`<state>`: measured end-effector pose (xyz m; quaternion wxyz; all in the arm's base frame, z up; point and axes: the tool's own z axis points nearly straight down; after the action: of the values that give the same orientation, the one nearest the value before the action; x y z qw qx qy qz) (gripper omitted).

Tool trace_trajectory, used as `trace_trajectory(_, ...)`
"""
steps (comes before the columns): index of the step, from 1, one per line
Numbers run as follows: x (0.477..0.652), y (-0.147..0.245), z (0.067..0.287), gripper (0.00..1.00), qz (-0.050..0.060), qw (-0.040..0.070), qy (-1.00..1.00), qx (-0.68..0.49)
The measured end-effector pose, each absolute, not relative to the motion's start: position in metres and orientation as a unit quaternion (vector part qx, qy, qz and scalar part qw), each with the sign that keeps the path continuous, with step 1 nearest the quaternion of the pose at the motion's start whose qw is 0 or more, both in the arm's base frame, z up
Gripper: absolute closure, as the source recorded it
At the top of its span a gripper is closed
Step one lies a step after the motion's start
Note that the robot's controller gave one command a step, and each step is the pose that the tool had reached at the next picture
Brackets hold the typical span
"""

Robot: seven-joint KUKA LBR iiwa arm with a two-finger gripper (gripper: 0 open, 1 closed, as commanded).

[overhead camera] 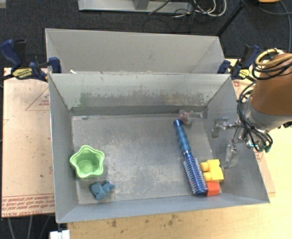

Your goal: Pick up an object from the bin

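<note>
Gripper (224,142) is seen at the bin's (136,91) 3 o'clock side, over the sloped right wall. Fingers are spread apart, with nothing held between them. The nearest thing is a yellow-and-orange block toy (212,176), just off the gripper at its 7 o'clock and touching the bristle end of a blue hairbrush (187,156) laid out at the bin's 4 o'clock. A green flower-shaped cup (87,162) is placed at 8 o'clock, and a small blue figure (101,189) just beside it at 7.
</note>
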<state>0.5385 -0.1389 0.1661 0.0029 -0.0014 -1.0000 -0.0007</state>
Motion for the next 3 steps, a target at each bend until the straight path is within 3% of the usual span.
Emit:
trace_trajectory(1, 0.519, -0.107, 0.068, 0.0, -0.001, 0.002, -0.994, -0.111)
trace_trajectory(2, 0.515, -0.008, 0.069, 0.0, -0.002, 0.0, -0.988, -0.155)
trace_trajectory(3, 0.484, 0.048, 0.071, 0.0, -0.001, -0.005, -0.997, -0.078)
